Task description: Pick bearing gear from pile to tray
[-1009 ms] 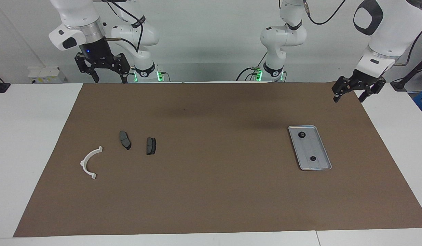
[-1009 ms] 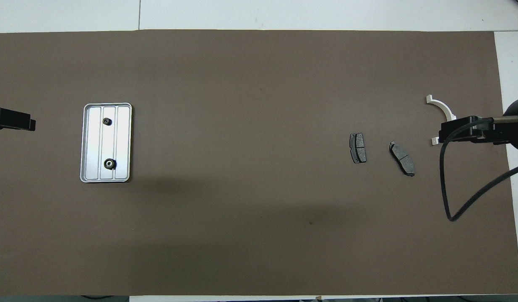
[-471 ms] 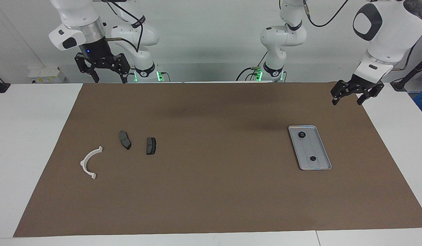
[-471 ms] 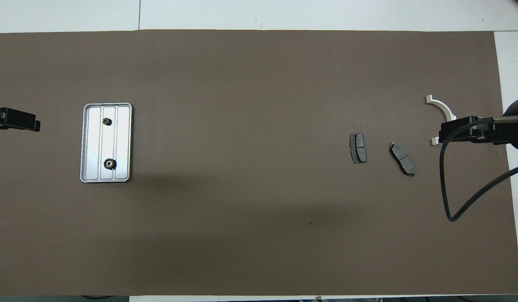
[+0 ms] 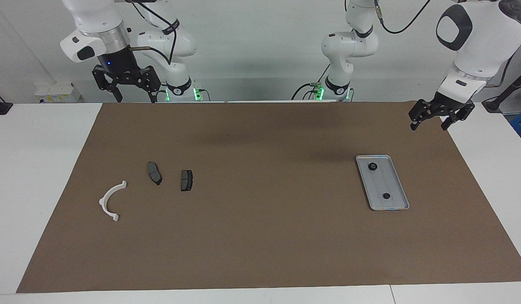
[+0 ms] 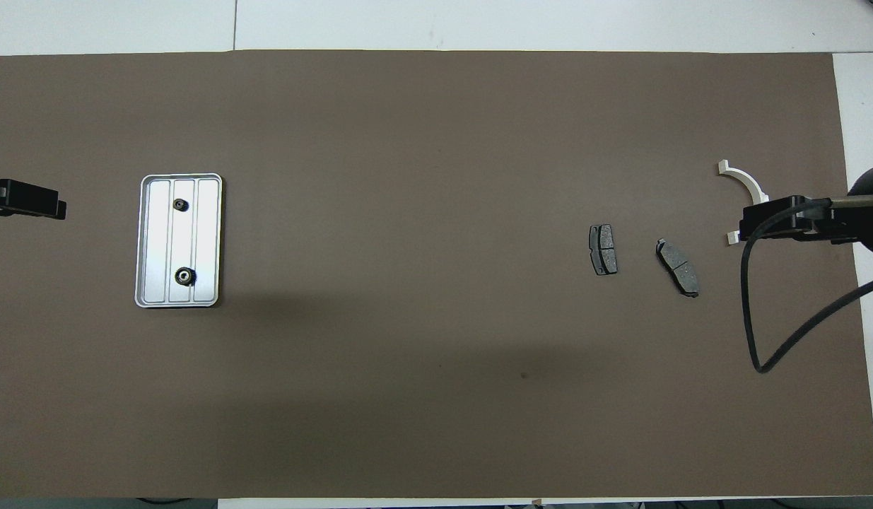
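Observation:
The silver tray (image 5: 381,181) lies on the brown mat toward the left arm's end; it also shows in the overhead view (image 6: 208,240). Two small black round gears (image 5: 373,166) (image 5: 386,195) lie in it. The pile is toward the right arm's end: two dark brake pads (image 5: 154,173) (image 5: 186,180) and a white half-ring bracket (image 5: 112,200). No black round piece shows in the pile. My left gripper (image 5: 430,122) is open and empty, raised over the mat's edge beside the tray. My right gripper (image 5: 135,98) is open and empty, raised, and waits.
A brown mat (image 5: 260,236) covers most of the white table. In the overhead view the right gripper (image 6: 782,220) covers part of the bracket (image 6: 743,182), and its black cable (image 6: 754,318) hangs over the mat's edge.
The left gripper has hardly moved. The right arm, the parts and the tray have not moved.

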You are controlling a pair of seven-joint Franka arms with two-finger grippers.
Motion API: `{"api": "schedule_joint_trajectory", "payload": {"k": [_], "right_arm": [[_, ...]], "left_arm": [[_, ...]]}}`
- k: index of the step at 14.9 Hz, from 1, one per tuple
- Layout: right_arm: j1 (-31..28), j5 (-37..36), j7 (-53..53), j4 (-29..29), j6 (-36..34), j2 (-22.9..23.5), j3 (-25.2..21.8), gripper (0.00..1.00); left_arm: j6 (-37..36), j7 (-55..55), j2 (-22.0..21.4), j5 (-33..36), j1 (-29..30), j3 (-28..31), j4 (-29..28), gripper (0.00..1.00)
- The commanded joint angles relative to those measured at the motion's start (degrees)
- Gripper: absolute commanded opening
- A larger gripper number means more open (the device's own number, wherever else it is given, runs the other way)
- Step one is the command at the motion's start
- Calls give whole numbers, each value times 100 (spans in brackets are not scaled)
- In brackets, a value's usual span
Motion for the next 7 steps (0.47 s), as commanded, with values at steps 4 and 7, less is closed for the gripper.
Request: {"api": "schedule_joint_trajectory", "payload": {"k": [4,7], "right_arm": [[-42,17,36,-83,-35,-97,11,100],[-42,17,36,-83,-35,-97,20,100]], "left_arm": [[-72,54,-25,-60,33,4,65,100],[-72,46,-16,-60,-11,22,65,100]]}}
